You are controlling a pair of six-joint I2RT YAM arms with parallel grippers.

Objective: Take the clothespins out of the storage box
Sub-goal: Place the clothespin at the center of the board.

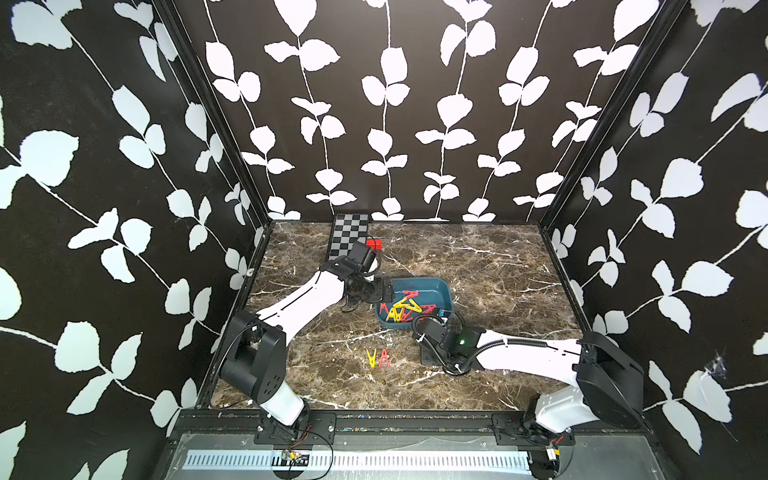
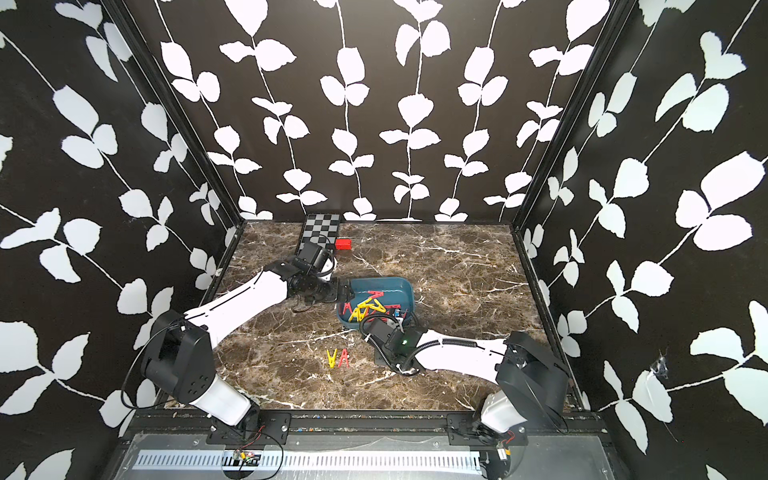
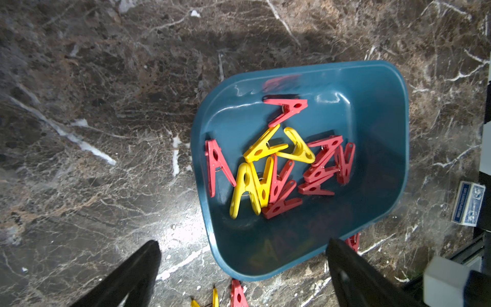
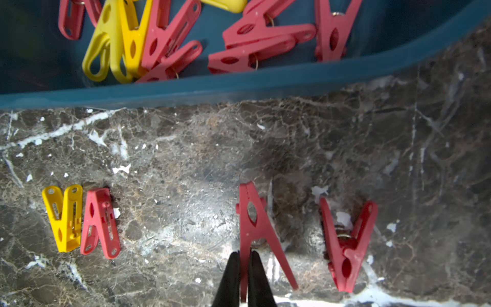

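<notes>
Right fingers point(image 4: 230, 279) clamping one red clothespin point(image 4: 255, 229), left fingers point(image 3: 127, 279) wide, empty, four clothespins point(image 4: 99, 224) out, twelve in storage box point(image 3: 377, 87).

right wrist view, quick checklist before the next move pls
1. right hand shut on the held red clothespin: ok
2. Held red clothespin outside the storage box, over the table: ok
3. It already rests on the table: cannot tell
4. Clear of the neighbouring red clothespin: ok, apart
5. left hand open at the box's end: ok
6. Storage box emptied: not ok, loose clothespins lie inside
</notes>
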